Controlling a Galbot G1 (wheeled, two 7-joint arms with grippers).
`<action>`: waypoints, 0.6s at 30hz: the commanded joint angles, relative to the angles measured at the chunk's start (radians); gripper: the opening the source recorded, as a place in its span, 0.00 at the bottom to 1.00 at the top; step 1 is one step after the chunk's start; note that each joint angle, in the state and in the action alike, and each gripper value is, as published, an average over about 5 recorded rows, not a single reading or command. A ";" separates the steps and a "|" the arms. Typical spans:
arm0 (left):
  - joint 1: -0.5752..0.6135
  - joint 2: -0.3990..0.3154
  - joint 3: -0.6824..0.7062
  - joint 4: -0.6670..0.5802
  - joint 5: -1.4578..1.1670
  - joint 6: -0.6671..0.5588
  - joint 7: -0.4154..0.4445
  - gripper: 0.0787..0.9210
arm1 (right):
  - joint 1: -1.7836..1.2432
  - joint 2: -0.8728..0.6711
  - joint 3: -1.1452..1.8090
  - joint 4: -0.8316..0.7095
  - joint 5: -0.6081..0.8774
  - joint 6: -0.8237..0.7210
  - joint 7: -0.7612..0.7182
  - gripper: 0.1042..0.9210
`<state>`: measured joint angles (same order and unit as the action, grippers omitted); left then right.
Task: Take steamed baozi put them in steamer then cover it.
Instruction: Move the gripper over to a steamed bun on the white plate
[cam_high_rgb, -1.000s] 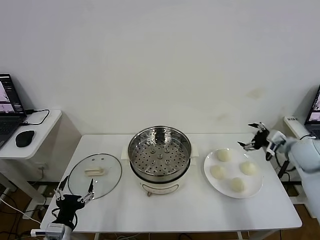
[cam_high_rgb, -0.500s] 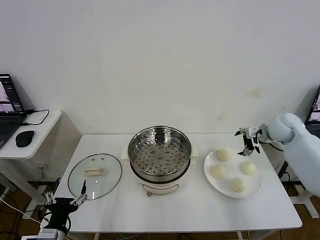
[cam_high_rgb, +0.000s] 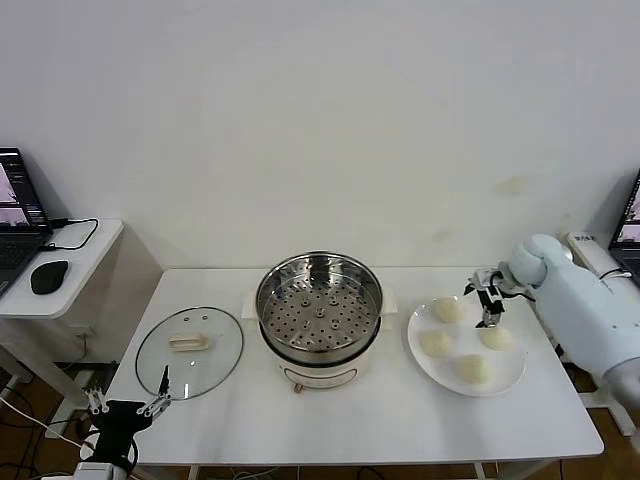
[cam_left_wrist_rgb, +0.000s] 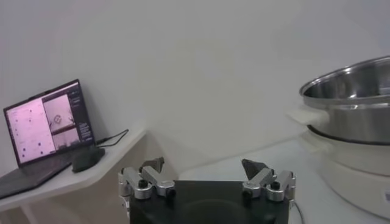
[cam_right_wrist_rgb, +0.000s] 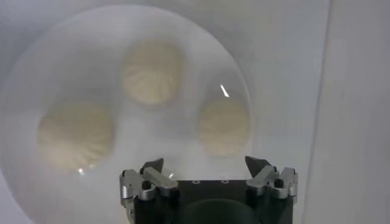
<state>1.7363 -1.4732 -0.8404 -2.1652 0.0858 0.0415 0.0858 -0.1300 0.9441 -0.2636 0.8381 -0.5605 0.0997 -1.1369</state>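
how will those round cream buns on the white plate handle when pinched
The round cream-white buns look soft and domed, so they would probably dent under a firm squeeze. Their smooth curved tops may slip. The open right end effector above the flat white plate likely needs a gentle, centred grip.

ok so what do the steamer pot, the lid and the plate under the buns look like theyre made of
The steamer looks like polished stainless steel: mirror-bright wall, perforated tray, on a white base, probably plastic. The lid seems to be clear glass, since the table shows through, with a thin metal rim and a cream handle. The plate under the baozi is glossy white, ceramic or melamine; the look leaves it open.
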 joint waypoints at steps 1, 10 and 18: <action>0.002 -0.003 -0.001 0.001 0.004 0.000 0.000 0.88 | 0.019 0.063 0.023 -0.098 -0.024 0.028 0.036 0.88; 0.008 -0.004 0.000 0.003 0.007 -0.001 0.000 0.88 | 0.009 0.080 0.026 -0.117 -0.058 0.032 0.041 0.88; 0.003 -0.006 0.007 0.012 0.010 -0.001 0.000 0.88 | -0.001 0.081 0.044 -0.130 -0.070 0.033 0.069 0.88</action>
<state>1.7404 -1.4803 -0.8364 -2.1570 0.0939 0.0403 0.0853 -0.1348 1.0152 -0.2287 0.7310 -0.6147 0.1275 -1.0826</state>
